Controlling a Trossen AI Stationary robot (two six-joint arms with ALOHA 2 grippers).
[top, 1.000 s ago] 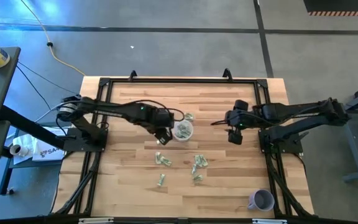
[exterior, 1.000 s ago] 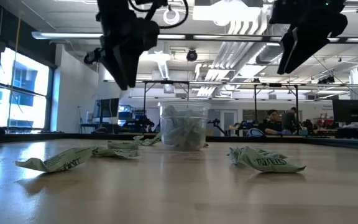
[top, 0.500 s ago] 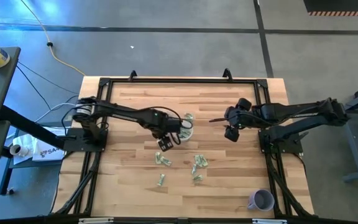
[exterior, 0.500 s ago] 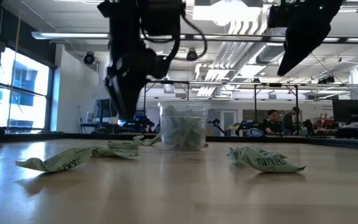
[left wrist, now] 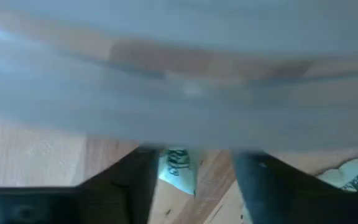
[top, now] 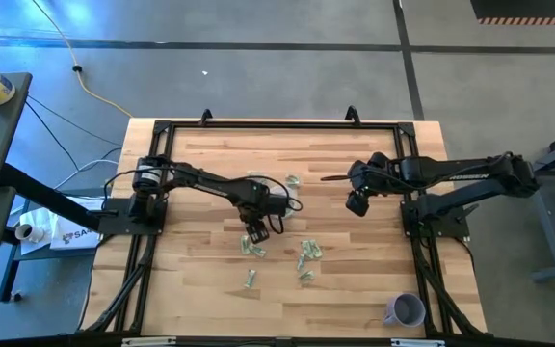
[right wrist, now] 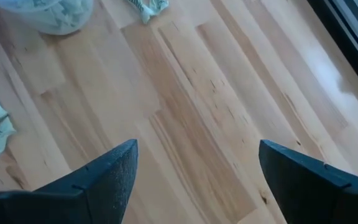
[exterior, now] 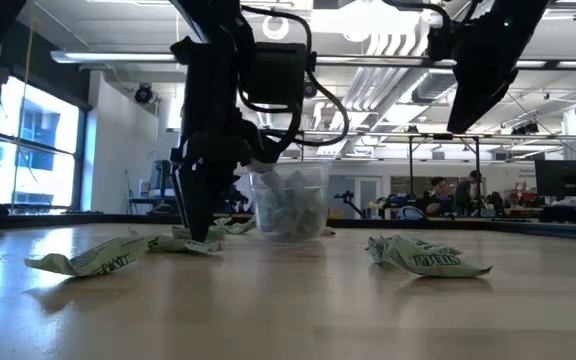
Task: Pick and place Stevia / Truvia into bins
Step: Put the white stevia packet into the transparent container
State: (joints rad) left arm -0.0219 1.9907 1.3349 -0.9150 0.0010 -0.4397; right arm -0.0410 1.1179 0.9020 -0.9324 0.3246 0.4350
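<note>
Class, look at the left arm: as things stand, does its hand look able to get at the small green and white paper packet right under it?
Probably yes. The left hand is open and low over the wooden table, with the small green and white paper packet showing between its fingers and nothing blocking it.

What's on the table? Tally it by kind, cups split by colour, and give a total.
Loose packets: at least 5 (the clusters overlap, and those in the clear cup can't be counted)
Clear cup: 1
Purple cup: 1
Grippers: 2, left and right
Total: at least 9
</note>
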